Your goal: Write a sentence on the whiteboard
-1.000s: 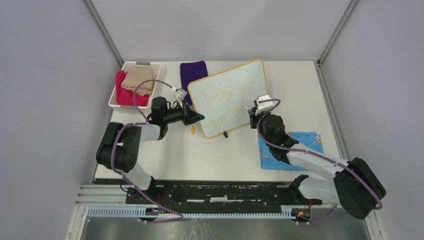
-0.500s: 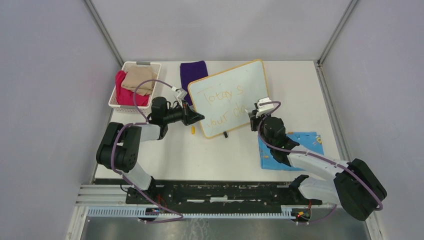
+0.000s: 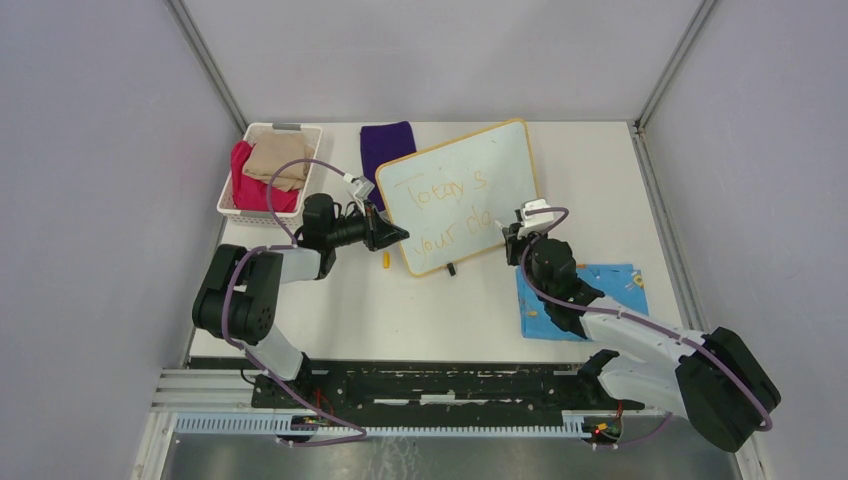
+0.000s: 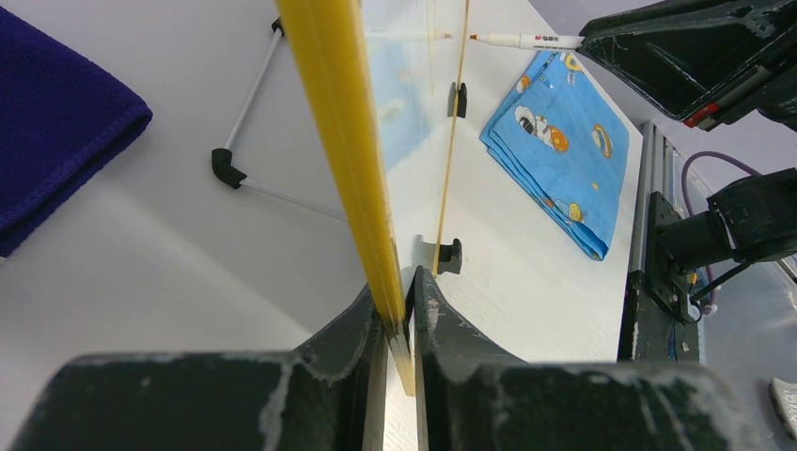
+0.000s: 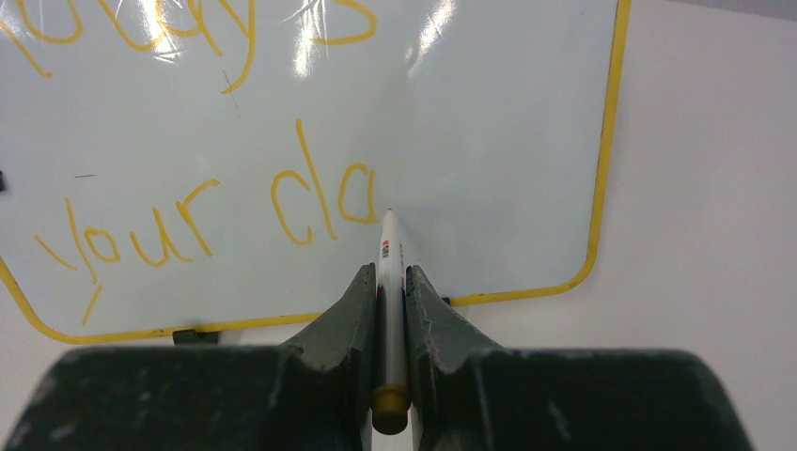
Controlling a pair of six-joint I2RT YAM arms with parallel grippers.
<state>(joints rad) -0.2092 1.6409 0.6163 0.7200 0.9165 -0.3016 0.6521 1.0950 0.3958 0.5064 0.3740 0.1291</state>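
The whiteboard stands tilted on black clip feet, its frame yellow-orange. The sentence reads "Today's" above "your da" in yellow-orange; it also shows in the right wrist view. My left gripper is shut on the board's lower left frame edge, and shows in its wrist view. My right gripper is shut on a white marker with a yellow end. The marker's tip is at the board just right of the "a". The marker also shows in the left wrist view.
A white basket with red and tan cloths stands at the back left. A purple cloth lies behind the board. A blue cartoon-print cloth lies under the right arm. A small yellow cap lies near the left gripper.
The right gripper with the marker has moved a little right and toward the near edge along the second line. The letter "a" after "d" now looks complete. The left gripper has not moved.
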